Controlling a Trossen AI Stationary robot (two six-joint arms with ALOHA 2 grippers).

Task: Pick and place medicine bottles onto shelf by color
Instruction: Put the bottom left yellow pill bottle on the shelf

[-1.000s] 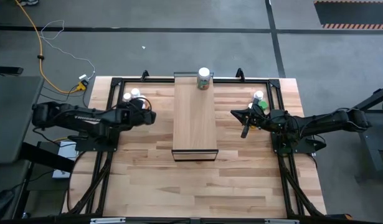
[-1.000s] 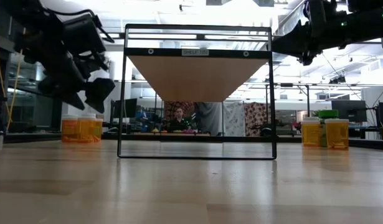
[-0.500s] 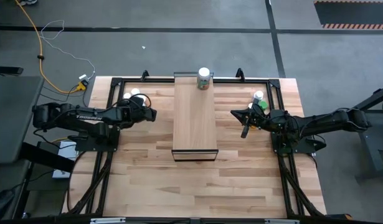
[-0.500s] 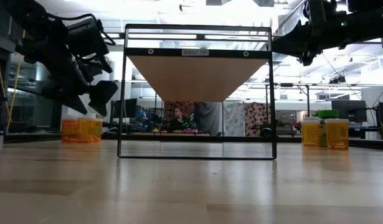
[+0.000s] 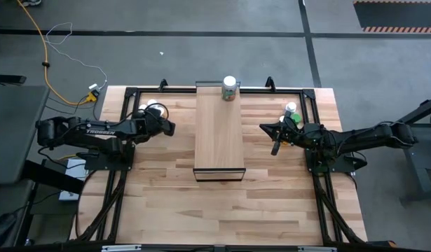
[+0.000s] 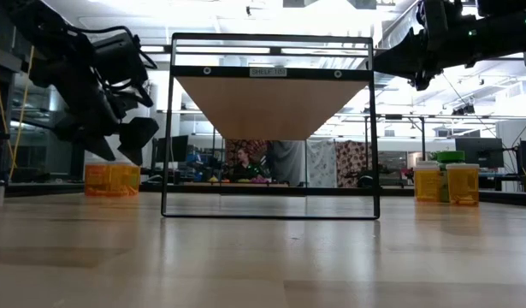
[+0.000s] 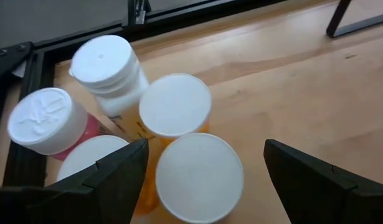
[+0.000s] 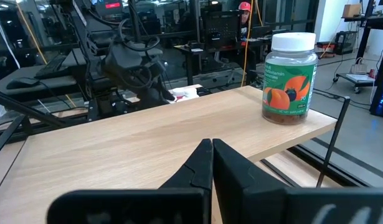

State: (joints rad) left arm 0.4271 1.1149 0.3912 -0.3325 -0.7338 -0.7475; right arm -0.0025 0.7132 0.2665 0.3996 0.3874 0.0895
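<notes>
- High view: the left gripper (image 5: 167, 127) reaches over a cluster of white-capped bottles (image 5: 151, 106) near the tabletop's (image 5: 222, 210) far left corner. The right gripper (image 5: 275, 148) hangs by the right edge, beside a second group of bottles (image 5: 291, 110). The shelf (image 5: 219, 133) runs down the middle, and a green-labelled bottle (image 5: 230, 88) stands alone at its far end.
- Low view: the left gripper (image 6: 130, 137) hangs just above the orange bottles (image 6: 109, 179) at the tabletop's left side. Orange bottles and a green one (image 6: 447, 181) stand at the right. The shelf's pale top (image 6: 267, 107) spans its dark frame. A person (image 6: 244, 162) sits in the room beyond.
- Left wrist view: the left arm's fingers (image 7: 122, 169) are spread wide on either side of a white cap (image 7: 198, 177), clear of it. More capped bottles crowd behind, one of them red (image 7: 47, 121).
- Right wrist view: the right arm's fingers (image 8: 210, 163) are pressed together with nothing between them, beside the shelf. The green-labelled bottle (image 8: 290, 78) stands upright near the shelf's far corner.
</notes>
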